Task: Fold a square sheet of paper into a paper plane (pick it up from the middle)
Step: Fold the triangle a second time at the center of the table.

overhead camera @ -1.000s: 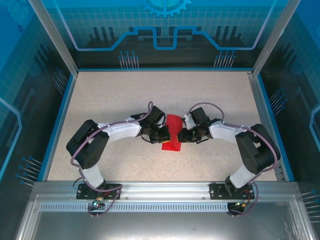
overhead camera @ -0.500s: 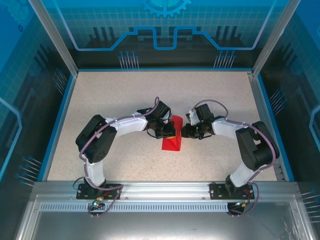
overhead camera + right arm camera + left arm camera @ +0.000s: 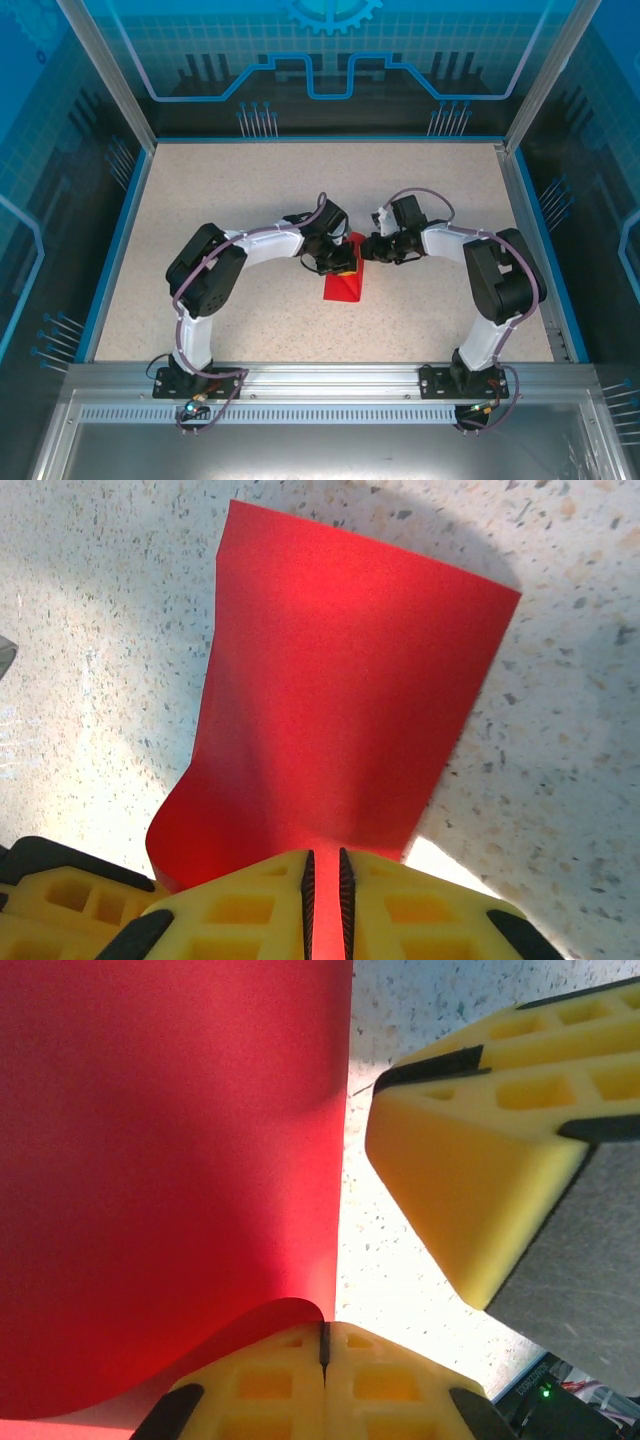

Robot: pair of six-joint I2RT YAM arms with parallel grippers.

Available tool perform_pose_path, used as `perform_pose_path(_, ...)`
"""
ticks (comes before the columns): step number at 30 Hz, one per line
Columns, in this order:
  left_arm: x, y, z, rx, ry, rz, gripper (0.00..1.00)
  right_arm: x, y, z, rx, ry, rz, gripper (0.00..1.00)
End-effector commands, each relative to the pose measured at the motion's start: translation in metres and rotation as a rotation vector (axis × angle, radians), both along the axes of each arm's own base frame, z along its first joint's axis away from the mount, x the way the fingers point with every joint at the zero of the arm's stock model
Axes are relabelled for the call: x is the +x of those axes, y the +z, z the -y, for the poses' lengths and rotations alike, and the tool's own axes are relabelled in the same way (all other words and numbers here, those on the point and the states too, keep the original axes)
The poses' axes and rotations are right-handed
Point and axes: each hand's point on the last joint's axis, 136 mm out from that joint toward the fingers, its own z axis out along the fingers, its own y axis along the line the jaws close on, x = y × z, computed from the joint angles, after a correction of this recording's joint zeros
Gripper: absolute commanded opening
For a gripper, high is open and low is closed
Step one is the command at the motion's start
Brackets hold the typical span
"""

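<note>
As it is pinched, red paper runs near-far.

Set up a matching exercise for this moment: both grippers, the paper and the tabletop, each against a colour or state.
1. left gripper
2. right gripper
3. square sheet of paper
4. tabletop

A. speckled beige
B. part open, red showing in the gap
C. bright red, curved
D. closed with no gap

Pairs: 1-D, 2-B, 3-C, 4-A
</note>
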Motion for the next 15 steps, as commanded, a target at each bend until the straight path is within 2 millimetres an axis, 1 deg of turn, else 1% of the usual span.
perform_pose_path(1,-0.004,0.000,0.007,-0.010,-0.042,-0.015,0.01,0.004,0.005,0.004,0.017,0.004,0.008,0.17)
perform_pose_path(7,-0.003,-0.005,0.012,-0.013,-0.056,-0.022,0.01,0.001,0.015,0.016,0.011,-0.017,0.030,0.17)
perform_pose_path(11,-0.002,-0.009,0.014,-0.011,-0.064,-0.030,0.01,-0.004,0.022,0.017,0.021,-0.016,0.043,0.17)
perform_pose_path(12,-0.002,-0.010,0.015,-0.010,-0.065,-0.032,0.01,-0.012,0.017,0.019,0.018,-0.017,0.024,0.17)
perform_pose_path(15,-0.002,-0.014,0.016,-0.007,-0.068,-0.038,0.01,-0.022,0.013,0.021,0.017,-0.018,0.010,0.17)
